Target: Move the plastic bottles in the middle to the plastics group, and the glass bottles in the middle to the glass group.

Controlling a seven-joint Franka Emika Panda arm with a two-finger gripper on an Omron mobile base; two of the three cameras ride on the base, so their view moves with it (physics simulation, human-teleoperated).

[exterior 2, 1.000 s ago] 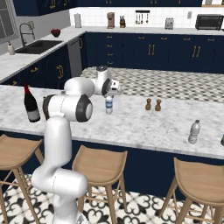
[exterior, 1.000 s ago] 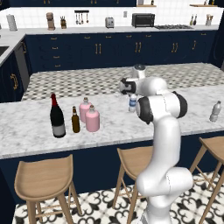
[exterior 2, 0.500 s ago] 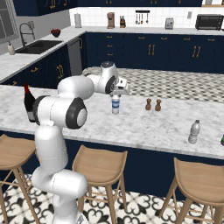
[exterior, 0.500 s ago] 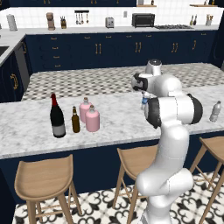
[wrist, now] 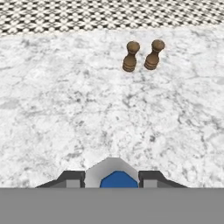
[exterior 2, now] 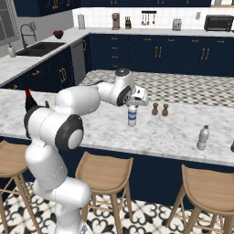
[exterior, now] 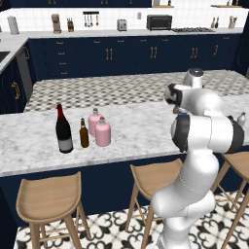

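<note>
Claw (wrist: 113, 177) clamped on clear blue-labelled water bottle (exterior 2: 132, 115), speckled marble counter (exterior 2: 173, 132), two brown shakers (wrist: 142, 55).

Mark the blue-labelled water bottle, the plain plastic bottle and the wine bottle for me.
blue-labelled water bottle (exterior 2: 132, 117), right base view, on its blue label.
plain plastic bottle (exterior 2: 202, 137), right base view, on its body.
wine bottle (exterior: 63, 131), left base view, on its dark body.

A home kitchen: navy cabinets (exterior: 112, 53), marble island counter (exterior: 136, 126), wooden stools (exterior 2: 103, 176), sink (exterior 2: 39, 47), toaster oven (exterior: 159, 22)
</note>
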